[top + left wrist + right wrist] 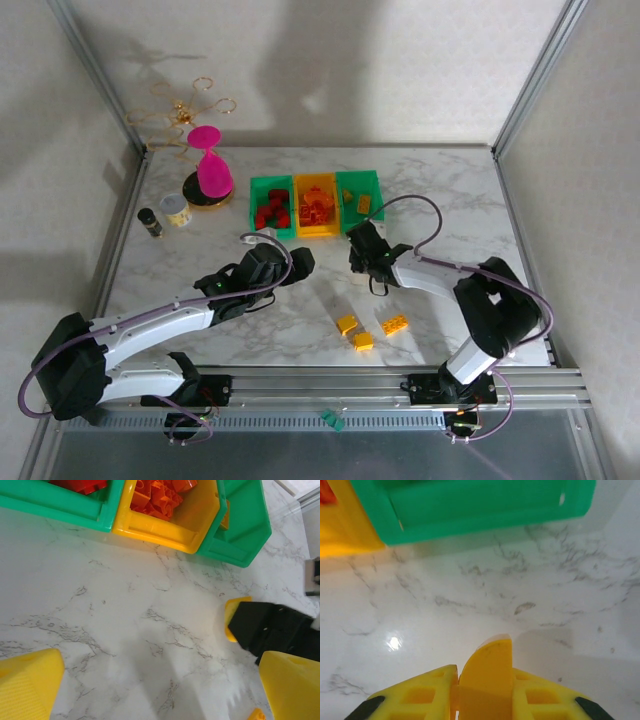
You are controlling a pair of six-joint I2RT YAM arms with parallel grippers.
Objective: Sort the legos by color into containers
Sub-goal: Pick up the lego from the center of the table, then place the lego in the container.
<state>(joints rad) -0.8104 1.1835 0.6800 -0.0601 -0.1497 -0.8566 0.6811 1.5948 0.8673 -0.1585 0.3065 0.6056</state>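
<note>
**Right gripper [484, 680] clamps a yellow brick [489, 655]**

The brick sits pinched between the closed fingers, just in front of the right green bin [485, 510]. The left gripper [160, 672] hangs wide open over the table [450, 200] – near the yellow bin [165, 535]. Three loose bricks [363, 341] lie by the front edge, well apart from the bins

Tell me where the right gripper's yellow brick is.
Right wrist view: the yellow brick is pinched in the right gripper over the marble tabletop, just short of the front wall of the right-hand green bin.
</note>
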